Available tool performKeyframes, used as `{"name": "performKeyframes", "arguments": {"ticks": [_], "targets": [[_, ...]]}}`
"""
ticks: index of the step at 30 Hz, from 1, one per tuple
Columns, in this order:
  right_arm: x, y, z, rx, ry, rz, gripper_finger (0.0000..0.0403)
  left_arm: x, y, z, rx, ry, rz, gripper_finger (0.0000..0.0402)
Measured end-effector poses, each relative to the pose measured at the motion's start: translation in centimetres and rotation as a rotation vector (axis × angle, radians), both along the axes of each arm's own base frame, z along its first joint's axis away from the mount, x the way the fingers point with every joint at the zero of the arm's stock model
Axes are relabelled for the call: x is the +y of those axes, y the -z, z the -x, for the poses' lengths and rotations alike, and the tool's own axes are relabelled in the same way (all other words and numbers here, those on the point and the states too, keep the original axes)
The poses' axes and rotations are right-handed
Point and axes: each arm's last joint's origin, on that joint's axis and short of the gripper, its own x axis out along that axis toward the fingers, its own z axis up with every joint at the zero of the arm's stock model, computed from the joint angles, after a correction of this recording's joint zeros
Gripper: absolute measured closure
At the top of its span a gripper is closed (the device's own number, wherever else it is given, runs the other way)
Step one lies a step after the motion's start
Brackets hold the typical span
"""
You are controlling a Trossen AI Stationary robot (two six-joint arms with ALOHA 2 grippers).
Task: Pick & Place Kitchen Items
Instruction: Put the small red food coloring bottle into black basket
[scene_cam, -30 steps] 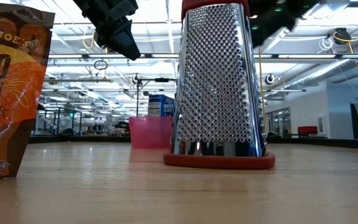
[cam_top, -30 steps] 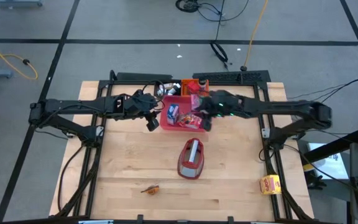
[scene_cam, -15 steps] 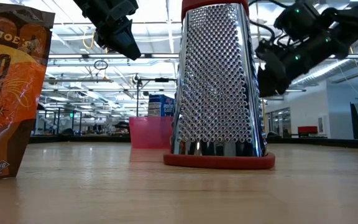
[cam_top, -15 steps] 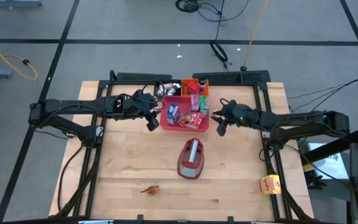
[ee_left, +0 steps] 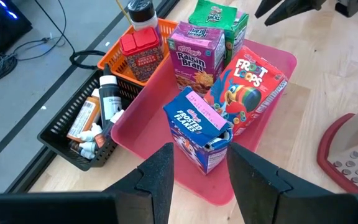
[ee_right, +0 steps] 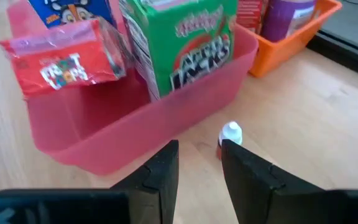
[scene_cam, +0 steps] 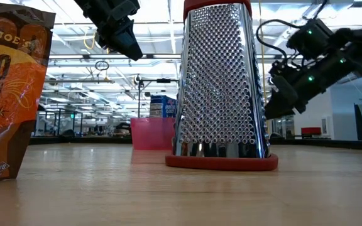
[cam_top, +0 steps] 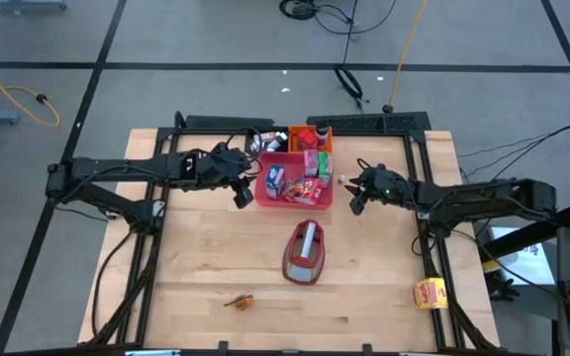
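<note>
A pink tray (cam_top: 325, 201) at the table's far middle holds a blue carton (ee_left: 201, 127), a red carton (ee_left: 248, 87), a pink-purple carton (ee_left: 194, 53) and a green carton (ee_right: 185, 43). A tiny white-capped bottle (ee_right: 230, 135) rests on the table just outside the tray's right wall. An orange-brown snack bag stands near the front edge. My left gripper (cam_top: 240, 195) hangs open and empty beside the tray's left side. My right gripper (cam_top: 357, 205) is open and empty just right of the tray, near the bottle.
A dark-red and metal grater (cam_top: 305, 252) stands at the table's middle, in front of the tray. An orange basket (cam_top: 327, 130) and a black basket (ee_left: 73, 134) with bottles sit behind the tray. A yellow package stands at the near right corner.
My right gripper has drawn back from over the pink tray toward the table's right edge and has come down lower. It now hangs beside the tray's right wall. My left arm has kept still.
</note>
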Motion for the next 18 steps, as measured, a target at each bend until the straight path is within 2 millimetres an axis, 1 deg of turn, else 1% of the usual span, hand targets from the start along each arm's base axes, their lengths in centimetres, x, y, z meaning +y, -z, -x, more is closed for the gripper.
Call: {"name": "performKeyframes", "arguments": {"ticks": [5, 8, 18], "targets": [[0.0, 1.4, 0.7, -0.048, 0.028, -0.012, 0.0289, 0.0, 0.0, 0.0, -0.002, 0.000, 0.000, 0.0252], [-0.1, 2.2, 1.1, -0.041, 0.045, -0.022, 0.0289, 0.0, 0.0, 0.0, -0.003, 0.000, 0.000, 0.0252], [-1.0, 3.5, 0.7, -0.019, 0.080, -0.028, 0.0289, 0.0, 0.0, 0.0, -0.003, -0.001, 0.000, 0.0252]]}}
